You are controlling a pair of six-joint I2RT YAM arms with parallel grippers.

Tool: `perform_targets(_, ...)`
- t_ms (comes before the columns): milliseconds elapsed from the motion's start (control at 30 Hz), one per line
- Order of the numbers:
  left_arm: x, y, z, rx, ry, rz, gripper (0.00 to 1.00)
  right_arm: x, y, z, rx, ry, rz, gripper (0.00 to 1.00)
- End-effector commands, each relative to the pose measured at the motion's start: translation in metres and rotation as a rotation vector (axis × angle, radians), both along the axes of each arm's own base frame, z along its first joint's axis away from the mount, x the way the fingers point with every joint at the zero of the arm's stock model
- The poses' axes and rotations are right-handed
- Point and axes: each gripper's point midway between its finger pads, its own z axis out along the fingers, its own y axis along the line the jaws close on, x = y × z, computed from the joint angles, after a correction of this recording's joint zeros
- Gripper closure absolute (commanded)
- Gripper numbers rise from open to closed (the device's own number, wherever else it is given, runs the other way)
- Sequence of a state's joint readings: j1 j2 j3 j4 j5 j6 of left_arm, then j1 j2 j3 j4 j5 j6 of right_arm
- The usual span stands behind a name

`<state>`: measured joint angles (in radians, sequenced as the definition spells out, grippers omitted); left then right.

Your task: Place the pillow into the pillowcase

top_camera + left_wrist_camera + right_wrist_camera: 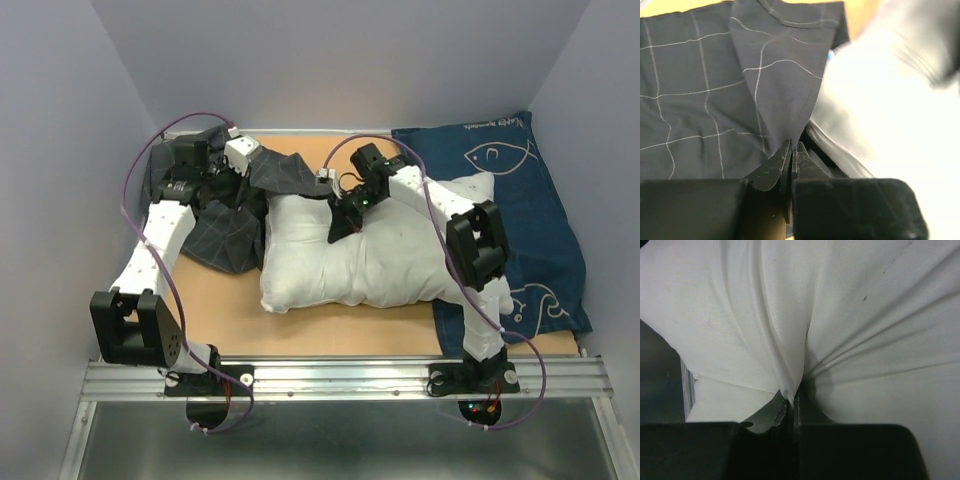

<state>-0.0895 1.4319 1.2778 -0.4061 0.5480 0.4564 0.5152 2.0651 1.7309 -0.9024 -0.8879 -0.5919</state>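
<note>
The white pillow [370, 255] lies across the middle of the table, its right end on a navy cloth. The dark grey grid-patterned pillowcase [225, 225] lies crumpled at the back left, its edge touching the pillow's far left corner. My left gripper [243, 178] is shut on a fold of the pillowcase [775, 85], which rises taut from the fingertips [785, 155]. My right gripper [345, 222] is shut on a pinched fold of the pillow [790, 340] near its top left part. The pillow shows as a bright blur in the left wrist view [890, 115].
A navy blue cloth with white fish drawings [520, 190] covers the right side of the table. Bare wooden table [220, 310] shows at the front left. Grey walls close in on three sides. A metal rail [340, 375] runs along the near edge.
</note>
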Motion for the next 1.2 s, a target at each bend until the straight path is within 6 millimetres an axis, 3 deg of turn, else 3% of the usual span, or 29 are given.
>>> perform_targets(0, -0.027, -0.008, 0.023, 0.029, -0.126, -0.156, 0.87, 0.024, -0.038, -0.029, -0.182, 0.104, -0.093, 0.99)
perform_targets(67, -0.041, -0.014, 0.023, 0.026, -0.122, -0.223, 0.86, 0.029, -0.039, -0.028, -0.186, 0.137, -0.117, 0.99)
perform_targets(167, -0.053, -0.010, 0.020, 0.111, -0.148, -0.306, 0.86, 0.051, -0.041, -0.005, -0.126, 0.157, -0.202, 0.99)
perform_targets(233, -0.066, -0.004, 0.008, 0.182, -0.116, -0.366, 0.86, 0.071, -0.050, 0.020, -0.072, 0.182, -0.303, 0.99)
perform_targets(267, -0.077, 0.000, -0.001, 0.205, -0.067, -0.382, 0.86, 0.089, -0.050, 0.042, -0.018, 0.123, -0.351, 0.99)
perform_targets(333, -0.084, 0.004, -0.007, 0.249, -0.059, -0.428, 0.86, 0.121, -0.058, 0.067, 0.058, 0.112, -0.503, 0.99)
perform_targets(467, -0.094, 0.003, -0.010, 0.254, -0.030, -0.484, 0.83, 0.139, -0.051, 0.101, 0.172, 0.089, -0.678, 1.00)
perform_targets(567, -0.096, -0.004, -0.005, 0.222, -0.031, -0.537, 0.81, 0.140, -0.035, 0.092, 0.169, 0.076, -0.761, 0.99)
perform_targets(733, -0.088, -0.026, 0.006, 0.097, -0.033, -0.600, 0.82, 0.116, 0.008, 0.026, 0.024, -0.013, -0.728, 0.99)
perform_targets(833, -0.084, -0.032, 0.015, 0.043, -0.002, -0.597, 0.84, 0.111, 0.008, 0.007, -0.021, -0.078, -0.744, 0.99)
perform_targets(867, -0.083, -0.032, 0.010, 0.036, 0.028, -0.591, 0.73, 0.115, 0.004, 0.004, -0.037, -0.093, -0.770, 0.99)
perform_targets(933, -0.085, -0.029, -0.007, 0.022, 0.119, -0.526, 0.60, 0.118, -0.002, 0.004, -0.044, -0.099, -0.786, 0.99)
perform_targets(967, -0.067, -0.019, -0.015, 0.069, 0.101, -0.437, 0.56, 0.118, -0.006, 0.007, -0.042, -0.101, -0.796, 0.99)
perform_targets(1000, -0.065, -0.013, -0.021, 0.066, 0.124, -0.367, 0.53, 0.121, -0.009, 0.008, -0.038, -0.104, -0.802, 0.99)
perform_targets(1033, -0.072, -0.008, -0.039, 0.047, 0.185, -0.316, 0.52, 0.121, -0.010, 0.010, -0.034, -0.104, -0.798, 1.00)
perform_targets(1067, -0.060, 0.000, -0.041, 0.045, 0.152, -0.252, 0.50, 0.121, -0.011, 0.012, -0.032, -0.107, -0.800, 0.99)
perform_targets(1167, -0.054, 0.017, -0.053, 0.069, 0.139, -0.120, 0.49, 0.119, -0.012, 0.015, -0.027, -0.116, -0.788, 0.99)
